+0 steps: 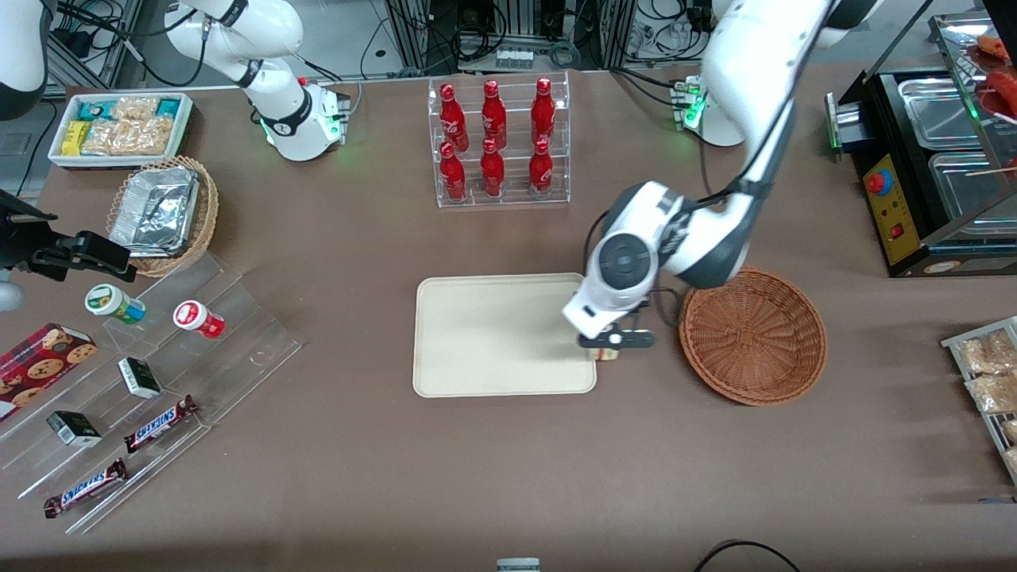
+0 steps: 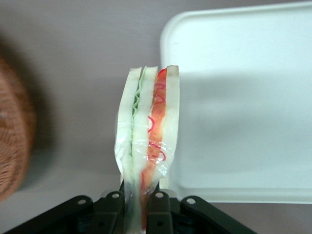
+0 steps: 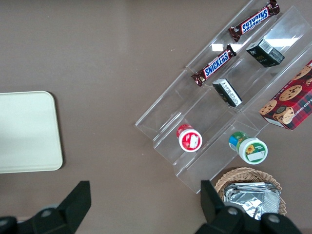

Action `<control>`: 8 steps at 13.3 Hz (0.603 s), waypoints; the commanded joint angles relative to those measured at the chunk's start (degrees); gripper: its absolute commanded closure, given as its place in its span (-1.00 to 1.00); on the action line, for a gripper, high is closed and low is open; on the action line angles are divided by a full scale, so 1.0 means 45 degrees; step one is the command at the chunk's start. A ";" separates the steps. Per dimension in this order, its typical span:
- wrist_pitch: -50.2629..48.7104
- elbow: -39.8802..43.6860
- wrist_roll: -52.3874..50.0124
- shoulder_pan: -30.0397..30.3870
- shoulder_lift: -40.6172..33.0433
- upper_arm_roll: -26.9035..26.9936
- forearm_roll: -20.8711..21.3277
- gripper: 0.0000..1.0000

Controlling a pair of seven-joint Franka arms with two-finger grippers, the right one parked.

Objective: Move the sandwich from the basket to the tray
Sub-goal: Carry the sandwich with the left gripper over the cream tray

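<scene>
Overall light: even, bright, from overhead.
Shadows: soft; gripper (image 1: 616, 340) holding the sandwich (image 2: 147, 146) casts a grey shadow across the tray (image 2: 253, 63).
Glare: sheen on sandwich wrap; highlights on acrylic shelf (image 3: 214, 47).
Focus: basket (image 2: 12, 141) blurred in the wrist view; front view sharp.

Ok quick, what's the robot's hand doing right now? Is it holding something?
Left hand: closed on the sandwich, holding it above the tray's edge, on the side nearest the basket.
</scene>
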 commanded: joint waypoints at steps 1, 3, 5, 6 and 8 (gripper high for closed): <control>-0.0245 0.1417 -0.0223 -0.0616 0.1076 0.0221 0.0491 1.00; -0.0245 0.1925 -0.0495 -0.0908 0.1545 0.0201 0.0630 1.00; -0.0264 0.2899 -0.1429 -0.0988 0.2285 0.0201 0.0552 1.00; -0.0284 0.3368 -0.1821 -0.1085 0.2599 0.0182 0.0552 1.00; -0.0304 0.3782 -0.2156 -0.1203 0.2817 0.0182 0.0493 1.00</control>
